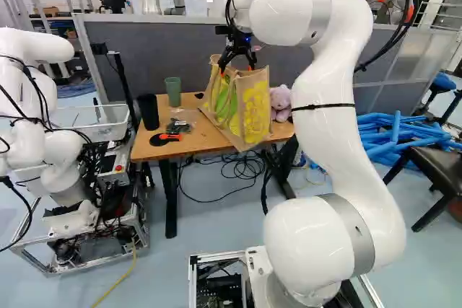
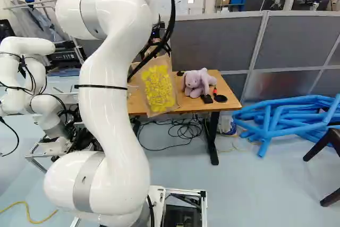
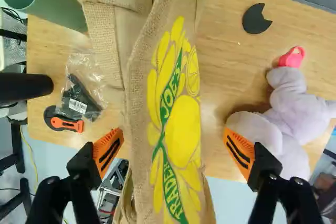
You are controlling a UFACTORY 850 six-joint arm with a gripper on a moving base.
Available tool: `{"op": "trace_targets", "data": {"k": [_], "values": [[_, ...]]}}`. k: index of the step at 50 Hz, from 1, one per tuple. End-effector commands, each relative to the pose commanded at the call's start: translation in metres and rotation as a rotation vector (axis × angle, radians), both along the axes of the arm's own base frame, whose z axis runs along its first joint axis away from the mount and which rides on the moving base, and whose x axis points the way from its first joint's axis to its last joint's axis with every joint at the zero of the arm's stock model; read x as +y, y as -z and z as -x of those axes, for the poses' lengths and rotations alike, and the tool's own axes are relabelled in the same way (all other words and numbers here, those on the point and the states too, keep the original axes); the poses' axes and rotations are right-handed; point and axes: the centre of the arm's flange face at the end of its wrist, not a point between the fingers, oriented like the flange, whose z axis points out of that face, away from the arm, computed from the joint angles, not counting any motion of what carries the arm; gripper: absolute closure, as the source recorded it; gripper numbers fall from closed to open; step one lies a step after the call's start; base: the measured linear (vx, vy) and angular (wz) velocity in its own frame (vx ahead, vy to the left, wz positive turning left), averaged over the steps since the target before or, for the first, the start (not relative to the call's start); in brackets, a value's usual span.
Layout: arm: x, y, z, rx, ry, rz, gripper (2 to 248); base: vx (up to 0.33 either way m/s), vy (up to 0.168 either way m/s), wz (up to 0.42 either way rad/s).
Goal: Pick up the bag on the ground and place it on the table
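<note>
In the left base view my gripper (image 1: pixel 237 70) is above the upper part of the tan burlap bag (image 1: pixel 254 110), which is upright on the wooden table (image 1: pixel 162 151) by its front edge. The bag (image 2: pixel 158 90) shows its yellow print in the right base view. Seen from the wrist, the gripper (image 3: pixel 173 153) is open, its orange pads wide apart on either side of the bag (image 3: pixel 181 108). Bare gaps show between each finger and the burlap, so nothing is gripped. The bag's base is hidden from the wrist.
A lilac plush toy (image 3: pixel 302 111) lies beside the bag. Across from it are a green cup (image 1: pixel 173 91), a black cup (image 1: pixel 148 112), an orange-black tool (image 3: pixel 64 121) and a plastic packet (image 3: pixel 84 93). A grey partition (image 2: pixel 212 41) stands behind; another robot (image 1: pixel 43 106) is at the left.
</note>
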Motion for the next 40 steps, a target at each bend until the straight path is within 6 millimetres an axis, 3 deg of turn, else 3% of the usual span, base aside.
{"op": "trace_targets", "data": {"k": [40], "values": [[-0.001,-0.058,0.026,-0.036,-0.004,-0.002,3,0.000,0.000,0.000]]}}
